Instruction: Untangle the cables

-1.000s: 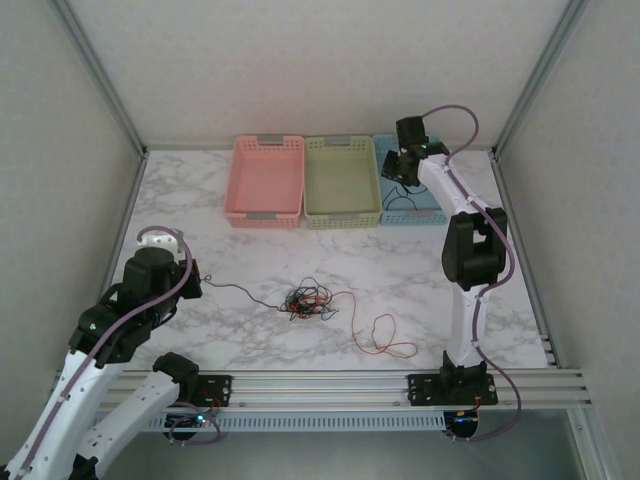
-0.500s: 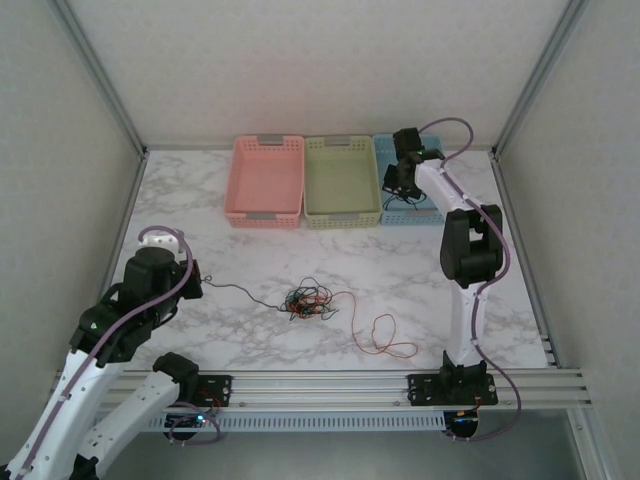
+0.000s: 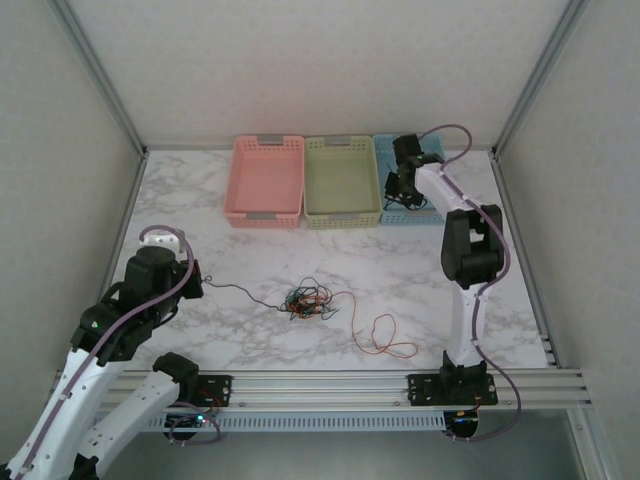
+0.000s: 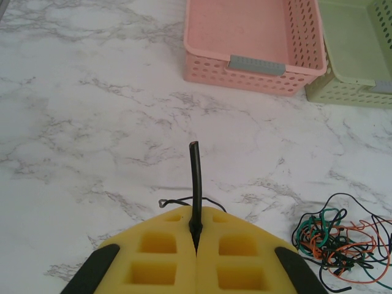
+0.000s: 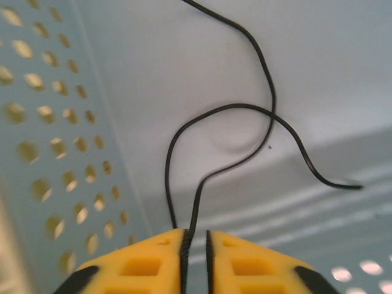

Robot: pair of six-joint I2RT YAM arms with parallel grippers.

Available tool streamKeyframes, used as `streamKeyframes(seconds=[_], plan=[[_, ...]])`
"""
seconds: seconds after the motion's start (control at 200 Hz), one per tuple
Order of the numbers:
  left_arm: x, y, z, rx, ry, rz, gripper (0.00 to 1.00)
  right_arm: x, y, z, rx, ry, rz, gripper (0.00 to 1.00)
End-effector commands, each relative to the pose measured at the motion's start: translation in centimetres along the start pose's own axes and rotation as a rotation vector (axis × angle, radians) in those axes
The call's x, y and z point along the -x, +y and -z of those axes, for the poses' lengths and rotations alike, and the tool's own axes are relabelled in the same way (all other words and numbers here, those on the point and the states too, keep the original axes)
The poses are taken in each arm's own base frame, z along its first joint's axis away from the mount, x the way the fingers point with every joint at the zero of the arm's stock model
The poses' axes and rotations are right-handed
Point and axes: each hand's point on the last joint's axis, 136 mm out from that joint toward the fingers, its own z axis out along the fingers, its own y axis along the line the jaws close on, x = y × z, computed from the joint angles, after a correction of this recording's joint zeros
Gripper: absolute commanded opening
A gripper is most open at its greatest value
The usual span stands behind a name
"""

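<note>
Cables (image 4: 335, 242) run off the left wrist view's edge

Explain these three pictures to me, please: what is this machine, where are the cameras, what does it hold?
The left arm and right arm are robots at a marble table. One camera looks down from above; one sits on each wrist. The left pincer is shut on a black wire running toward the tangle of thin cables; an orange wire trails from the tangle. The right pincer is inside the blue basket, another black wire at its fingers; whether it grips, I cannot tell.
</note>
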Motion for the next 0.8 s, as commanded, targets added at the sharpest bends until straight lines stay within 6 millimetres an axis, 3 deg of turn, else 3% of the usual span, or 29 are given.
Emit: streamKeyframes(seconds=[0.0, 0.115, 0.25, 0.41, 0.526, 0.676, 0.796], plan=[[-0.4, -0.3, -0.4, -0.016, 0.021, 0.002, 0.0, 1.3, 1.9, 8.1, 0.124, -0.128, 0.009, 0.26], [-0.3, -0.2, -0.3, -0.015, 0.013, 0.006, 0.0, -1.6, 3.4, 11.6, 0.224, -0.159, 0.035, 0.33], [-0.3, -0.2, -0.4, -0.017, 0.016, 0.007, 0.0, -8.1, 6.2, 13.5, 0.342, -0.101, 0.141, 0.37], [-0.3, -0.3, -0.3, -0.021, 0.014, 0.008, 0.0, -17.6, 10.0, 13.2, 0.448, 0.056, 0.346, 0.37], [-0.4, -0.2, -0.4, -0.019, 0.017, 0.008, 0.0, -22.9, 11.2, 12.4, 0.473, 0.152, 0.47, 0.37], [-0.4, -0.3, -0.4, -0.02, 0.018, 0.008, 0.0, -27.7, 11.4, 11.0, 0.489, 0.267, 0.563, 0.38], [-0.4, -0.2, -0.4, -0.019, 0.018, 0.008, 0.0, -29.7, 11.6, 10.6, 0.515, 0.311, 0.596, 0.39]])
